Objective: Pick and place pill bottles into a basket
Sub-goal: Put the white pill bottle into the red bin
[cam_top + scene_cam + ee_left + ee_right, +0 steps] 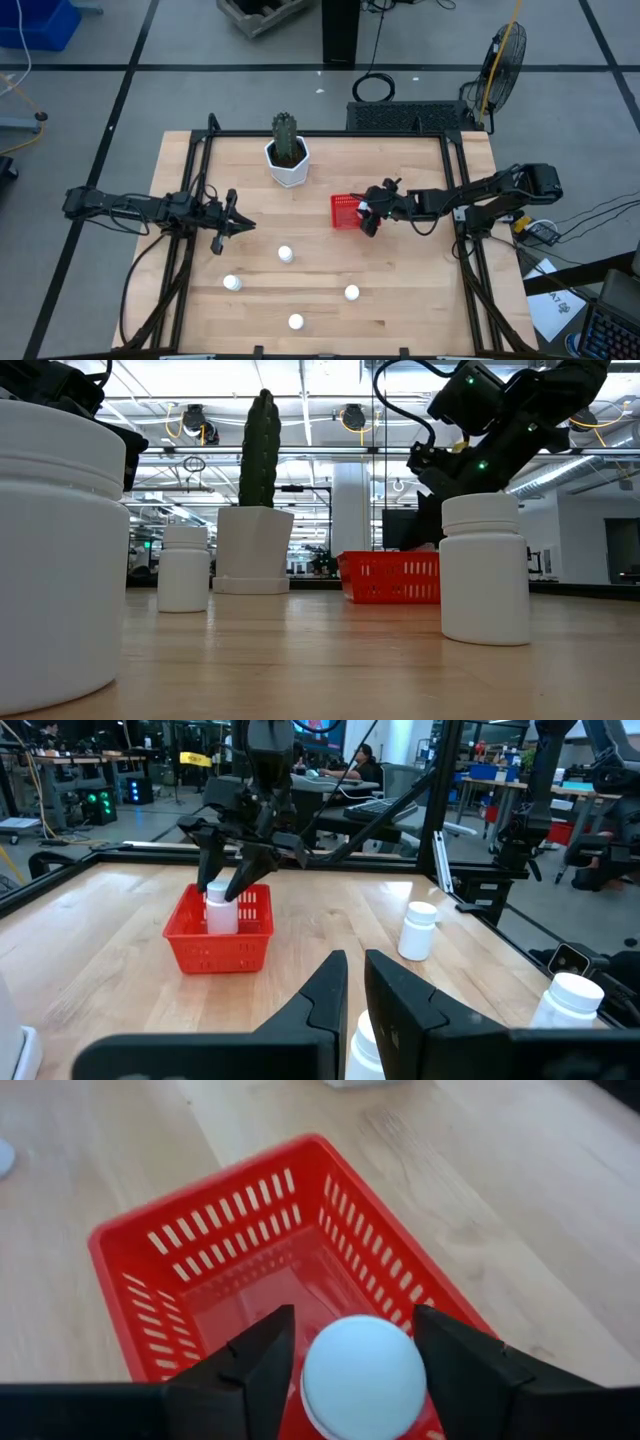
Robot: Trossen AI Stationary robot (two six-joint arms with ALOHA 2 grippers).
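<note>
Hovering over the basket [210, 1270], right gripper [362, 1345] straddles a bottle [362, 1375], grip unclear; left gripper [232, 226] clenched, empty.

We count five bottles: four on the table [400, 300], at [286, 254], [232, 283], [351, 293] and [295, 322], and one [220, 908] upright in the basket [345, 211]. We see one basket, one cactus pot [288, 160] and two arms.
</note>
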